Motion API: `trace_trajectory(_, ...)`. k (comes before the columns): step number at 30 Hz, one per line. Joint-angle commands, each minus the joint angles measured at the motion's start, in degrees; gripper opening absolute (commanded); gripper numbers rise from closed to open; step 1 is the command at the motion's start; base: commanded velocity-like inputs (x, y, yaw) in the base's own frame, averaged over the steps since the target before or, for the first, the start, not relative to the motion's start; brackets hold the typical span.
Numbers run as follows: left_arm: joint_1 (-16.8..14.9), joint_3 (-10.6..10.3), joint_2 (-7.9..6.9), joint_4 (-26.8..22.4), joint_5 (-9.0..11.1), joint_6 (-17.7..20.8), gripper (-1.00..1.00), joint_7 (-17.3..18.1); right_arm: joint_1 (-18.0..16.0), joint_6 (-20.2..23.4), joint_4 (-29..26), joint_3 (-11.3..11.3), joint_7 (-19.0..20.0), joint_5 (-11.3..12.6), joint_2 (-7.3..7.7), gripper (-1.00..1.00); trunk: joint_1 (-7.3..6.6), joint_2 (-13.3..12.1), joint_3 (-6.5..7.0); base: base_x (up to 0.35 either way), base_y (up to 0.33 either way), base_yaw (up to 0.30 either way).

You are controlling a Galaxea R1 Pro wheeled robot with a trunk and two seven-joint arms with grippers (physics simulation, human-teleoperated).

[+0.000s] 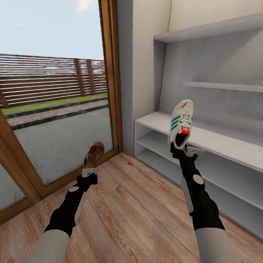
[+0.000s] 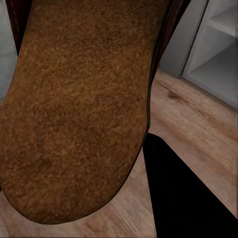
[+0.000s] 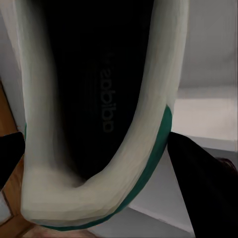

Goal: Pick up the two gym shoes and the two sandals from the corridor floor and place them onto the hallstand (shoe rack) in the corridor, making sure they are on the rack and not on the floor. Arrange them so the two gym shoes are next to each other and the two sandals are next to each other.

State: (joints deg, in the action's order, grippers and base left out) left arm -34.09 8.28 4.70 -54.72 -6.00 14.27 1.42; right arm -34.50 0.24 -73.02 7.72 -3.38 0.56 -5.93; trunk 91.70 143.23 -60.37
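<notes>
Beside hallstand (image 1: 204, 137), right pincer (image 1: 179, 149) clamps gym shoe (image 1: 180, 124).

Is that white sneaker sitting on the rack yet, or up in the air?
In the air: the right claw holds the gym shoe toe-up, by its heel, in front of the hallstand.

Corridor floor (image 1: 138, 204): light brown wood-grain planks with knots, running from the glass door frame to the hallstand. Hallstand (image 1: 219, 140): pale grey-white, flat top, two open shelf rows below, staggered wall shelves above; base on the floor.
</notes>
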Motion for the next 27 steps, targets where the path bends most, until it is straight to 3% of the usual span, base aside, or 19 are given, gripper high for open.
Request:
trace_trajectory(1,-0.01,0.16,0.05,-0.12,-0.76,0.32,-1.0,0.25,-0.02,0.03,-0.02,0.02,-0.13,0.06,-0.04,-1.0,-0.01,0.02,-0.05,0.062,0.218,-0.251)
trace_trajectory(8,-0.01,0.16,0.05,-0.12,-0.76,0.32,-1.0,0.25,-0.04,0.03,-0.02,0.05,-0.13,0.06,-0.04,-1.0,-0.01,0.02,-0.05,0.089,0.268,-0.251)
trace_trajectory(20,-0.01,0.16,0.05,-0.12,-0.76,0.32,-1.0,0.25,-0.04,0.03,-0.02,0.05,-0.13,0.06,-0.04,-1.0,-0.01,0.02,-0.05,0.025,0.032,-0.251)
trace_trajectory(27,-0.01,0.16,0.05,-0.12,-0.76,0.32,-1.0,0.24,-0.02,0.03,-0.02,0.03,-0.13,0.06,-0.04,-1.0,-0.01,0.02,-0.05,0.18,0.207,-0.251)
